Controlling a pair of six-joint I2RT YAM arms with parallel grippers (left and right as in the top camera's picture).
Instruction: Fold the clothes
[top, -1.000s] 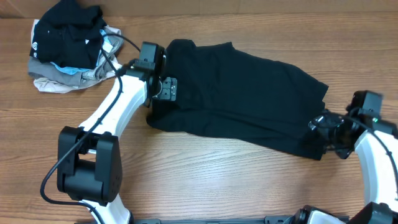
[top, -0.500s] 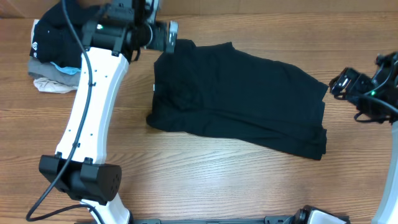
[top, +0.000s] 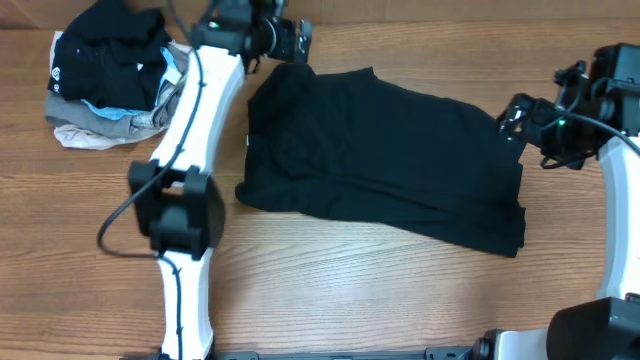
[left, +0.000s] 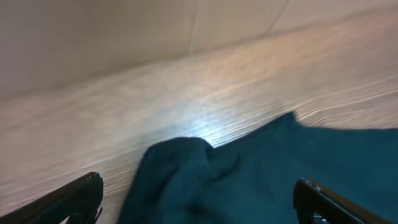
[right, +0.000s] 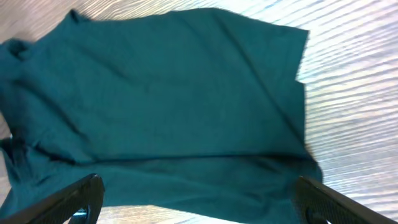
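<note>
White arms (top: 195, 110), black joints (top: 180, 212), cables (top: 110, 225) and fingers (left: 68, 200)

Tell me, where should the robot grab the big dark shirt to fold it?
Probably by its two far corners. The shirt lies flat, so only edges and corners give fingers something to pinch. The left gripper, open, hangs by the far-left corner and could come from the far side. The right gripper, open, is beside the far-right corner, coming from the right.

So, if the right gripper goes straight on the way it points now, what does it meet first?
Probably the dark shirt: it fills the view ahead of the right gripper, with nothing between. Depth is unclear.
</note>
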